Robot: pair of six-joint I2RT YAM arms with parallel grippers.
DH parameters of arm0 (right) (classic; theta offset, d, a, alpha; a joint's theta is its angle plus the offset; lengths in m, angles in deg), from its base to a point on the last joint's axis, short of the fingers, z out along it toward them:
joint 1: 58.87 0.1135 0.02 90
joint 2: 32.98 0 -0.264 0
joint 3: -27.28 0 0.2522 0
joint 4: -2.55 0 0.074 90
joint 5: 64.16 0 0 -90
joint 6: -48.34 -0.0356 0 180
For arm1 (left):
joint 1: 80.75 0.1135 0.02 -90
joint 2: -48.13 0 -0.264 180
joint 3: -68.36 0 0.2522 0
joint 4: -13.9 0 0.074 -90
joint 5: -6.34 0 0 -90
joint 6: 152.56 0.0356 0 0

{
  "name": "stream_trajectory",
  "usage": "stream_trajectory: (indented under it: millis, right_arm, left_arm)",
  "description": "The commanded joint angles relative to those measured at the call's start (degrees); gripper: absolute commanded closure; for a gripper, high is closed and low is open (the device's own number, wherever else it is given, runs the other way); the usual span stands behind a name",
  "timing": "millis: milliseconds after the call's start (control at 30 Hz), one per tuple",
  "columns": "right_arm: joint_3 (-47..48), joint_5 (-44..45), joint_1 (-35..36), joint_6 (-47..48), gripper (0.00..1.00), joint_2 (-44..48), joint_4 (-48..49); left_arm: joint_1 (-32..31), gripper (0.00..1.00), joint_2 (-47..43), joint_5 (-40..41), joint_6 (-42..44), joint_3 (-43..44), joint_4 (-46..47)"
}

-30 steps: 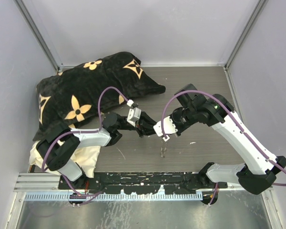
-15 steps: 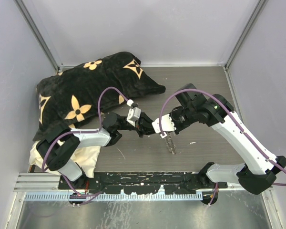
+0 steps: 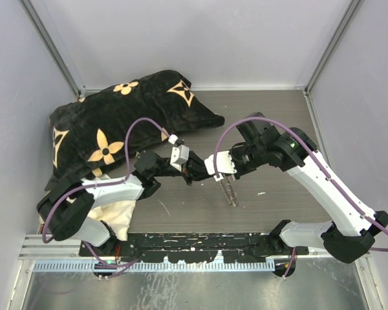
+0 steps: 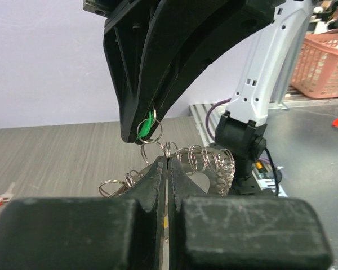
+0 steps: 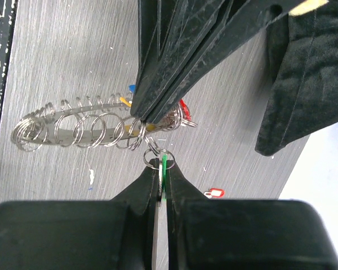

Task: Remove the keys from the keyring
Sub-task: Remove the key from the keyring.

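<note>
The keyring (image 5: 73, 128) is a silvery wire coil, held well above the table and trailing down past both grippers in the top view (image 3: 228, 188). My left gripper (image 4: 167, 164) is shut on one turn of the coil (image 4: 208, 160). My right gripper (image 5: 163, 167) is shut on a green-headed key (image 5: 164, 164), which hangs from a small split ring joined to the coil. In the left wrist view this green key (image 4: 150, 120) shows between the right fingers (image 4: 136, 121). Red (image 5: 183, 107), blue (image 5: 132, 88) and yellow (image 5: 124, 100) key heads sit on the coil. The two grippers (image 3: 198, 172) (image 3: 212, 173) meet tip to tip.
A black cushion with gold flowers (image 3: 116, 123) fills the back left, with pale cloth (image 3: 116, 216) under its near corner. A loose red-tagged key (image 5: 214, 193) lies on the wood-grain table (image 3: 271, 123). A pink basket (image 4: 327, 62) stands beyond the table.
My left gripper has closed on the coil. The right gripper shifted a little left, and the dangling coil swung.
</note>
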Motion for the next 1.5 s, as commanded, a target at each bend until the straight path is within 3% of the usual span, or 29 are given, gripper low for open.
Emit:
stream_trajectory:
  millis: [0,300,600,1100,1267,1367,1467]
  right_arm:
    - [2.19,0.85,0.3,-3.33,0.99,0.57,2.86]
    - [2.6,-2.92,0.23,-6.1,0.99,1.15,2.43]
    - [-0.05,-3.98,0.18,-10.23,0.99,1.54,4.71]
    - [-0.7,-7.88,-2.73,-18.75,0.99,1.5,9.49]
    - [-1.21,-9.99,-4.44,-20.27,0.99,1.72,10.17]
    - [-1.71,-10.94,-5.39,-21.05,0.99,2.06,10.69]
    - [-2.93,-11.55,-6.14,-21.76,0.99,2.53,11.25]
  left_arm:
    - [0.21,1.0,-5.94,3.94,7.95,-0.91,-6.96]
    - [0.23,1.0,-11.38,8.16,13.22,0.23,-20.87]
    - [0.07,1.0,-15.44,7.46,15.43,-0.17,-22.23]
    - [-1.94,1.0,-21.87,8.72,33.0,1.99,-40.26]
    - [-1.97,0.97,-22.94,14.36,21.92,3.7,-39.33]
    - [-1.98,0.7,-23.87,20.22,9.06,3.09,-36.34]
    - [-1.86,0.61,-25.26,28.44,-4.93,2.71,-36.7]
